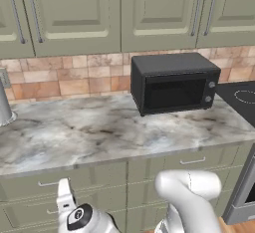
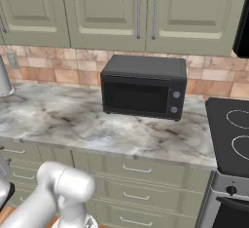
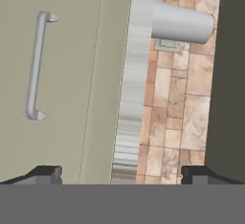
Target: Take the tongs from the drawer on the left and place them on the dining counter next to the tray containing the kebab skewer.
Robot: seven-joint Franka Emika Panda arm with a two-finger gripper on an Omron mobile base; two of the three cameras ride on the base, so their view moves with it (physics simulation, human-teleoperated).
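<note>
Basically nothing ticked off yet. The wide, shallow sage-green drawer with the slim silver bar handle point(image 3: 36, 65) is shut, so the tongs must be inside, hidden from where I'm standing. Opening it, fishing them out and carrying them over to the tray on the dining counter all seems left to do.

The white arm's two-finger claw point(image 3: 122, 174) has its dark tips spread about as wide as they go, with nothing between them. It's low down in front of the cabinets, rolled sideways, so through its own camera the drawer front looks stood on end. The handle sits ahead of the claw and off toward one fingertip point(image 3: 45, 173), well apart, no contact. Beyond the drawer's edge from the claw runs the pale marble-veined worktop point(image 1: 99, 132), then the tan brick backsplash point(image 3: 174, 98) with a grey metal cylinder point(image 3: 184, 24) against it.

My guess: it needs to line up on that handle first.
</note>
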